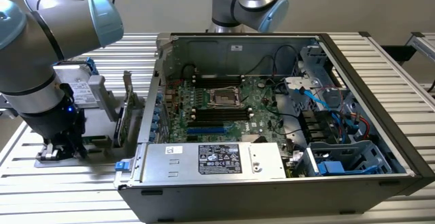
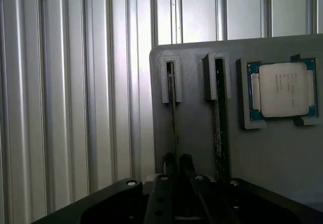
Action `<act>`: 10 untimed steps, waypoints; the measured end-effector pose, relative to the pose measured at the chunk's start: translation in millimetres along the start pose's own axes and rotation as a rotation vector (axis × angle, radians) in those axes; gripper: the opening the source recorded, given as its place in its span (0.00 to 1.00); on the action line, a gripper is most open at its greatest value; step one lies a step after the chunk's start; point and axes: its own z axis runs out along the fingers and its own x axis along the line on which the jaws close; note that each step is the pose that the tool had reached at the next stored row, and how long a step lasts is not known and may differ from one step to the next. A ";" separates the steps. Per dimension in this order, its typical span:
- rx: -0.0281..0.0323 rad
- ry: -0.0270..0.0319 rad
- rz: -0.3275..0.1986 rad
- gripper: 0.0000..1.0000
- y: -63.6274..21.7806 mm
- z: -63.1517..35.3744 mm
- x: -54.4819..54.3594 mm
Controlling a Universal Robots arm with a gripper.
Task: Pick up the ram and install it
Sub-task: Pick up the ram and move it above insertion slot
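No readable text anywhere

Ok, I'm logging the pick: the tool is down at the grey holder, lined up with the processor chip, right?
Not quite. The tool is down at the grey holder, but lined up with the ram in the slot farthest from the processor chip, not with the chip itself; the wrist view shows it.

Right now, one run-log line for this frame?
phase: pickup | gripper: over ram in gray holder's edge slot | ram: not lifted | also in holder: second ram, CPU
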 end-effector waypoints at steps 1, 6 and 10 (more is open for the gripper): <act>0.0001 0.0000 0.000 0.18 0.0 0.0 0.0; 0.0000 0.0000 0.000 0.15 0.0 0.0 0.0; 0.0001 -0.0001 0.000 0.15 0.0 0.0 0.0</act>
